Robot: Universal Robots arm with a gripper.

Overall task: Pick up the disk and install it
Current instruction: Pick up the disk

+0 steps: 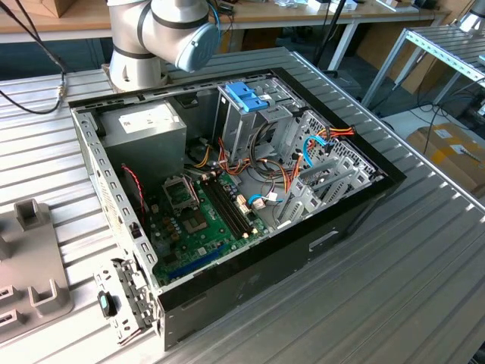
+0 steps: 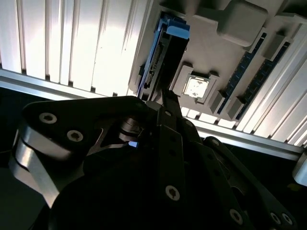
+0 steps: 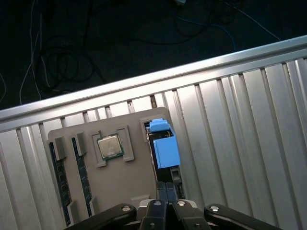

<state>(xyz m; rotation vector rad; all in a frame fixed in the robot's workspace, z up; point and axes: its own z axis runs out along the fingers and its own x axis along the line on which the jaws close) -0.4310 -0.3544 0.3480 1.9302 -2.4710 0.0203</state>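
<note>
My pincer [image 3: 166, 205] hangs right at the disk [image 3: 165, 151], which stands on edge in the grey tray [image 3: 132, 182]. Clamped or apart: neither, the jaws are shut on nothing.

Even bright light in the exterior view, blown-out glare on the ribbed table [image 2: 72, 43] in the second wrist view

Item: disk [image 3: 165, 153], thin rectangular drive
Colour: dark body, blue plastic frame, blue tab at one end
Pose: standing on edge; in the second wrist view a connector strip shows on one narrow side
Location: in the outer slot of the grey tray [image 3: 129, 177], beside its chip pocket
Support: tray lies on ribbed metal table [image 3: 230, 134]
</note>
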